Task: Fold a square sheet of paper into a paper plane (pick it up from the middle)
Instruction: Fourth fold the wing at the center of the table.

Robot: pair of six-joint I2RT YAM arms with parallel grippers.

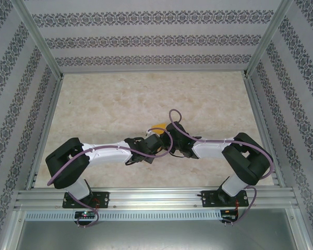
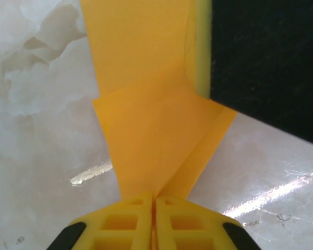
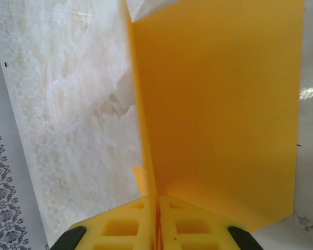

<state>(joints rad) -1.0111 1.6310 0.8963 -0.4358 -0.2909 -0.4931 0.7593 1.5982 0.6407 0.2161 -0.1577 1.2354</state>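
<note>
Grippers meet around middle of table (image 1: 94, 104). Left gripper (image 2: 154, 200) pinches square sheet of paper (image 2: 146, 130) at its crease, right gripper (image 3: 157, 200) pinches same sheet from opposite side. We reckon crease runs straight out from each; neither nearer.

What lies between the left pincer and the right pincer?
The creased orange-yellow sheet of paper spans that stretch, as the left wrist view shows.

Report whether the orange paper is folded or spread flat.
Folded: the paper shows a crease and overlapping layers.
</note>
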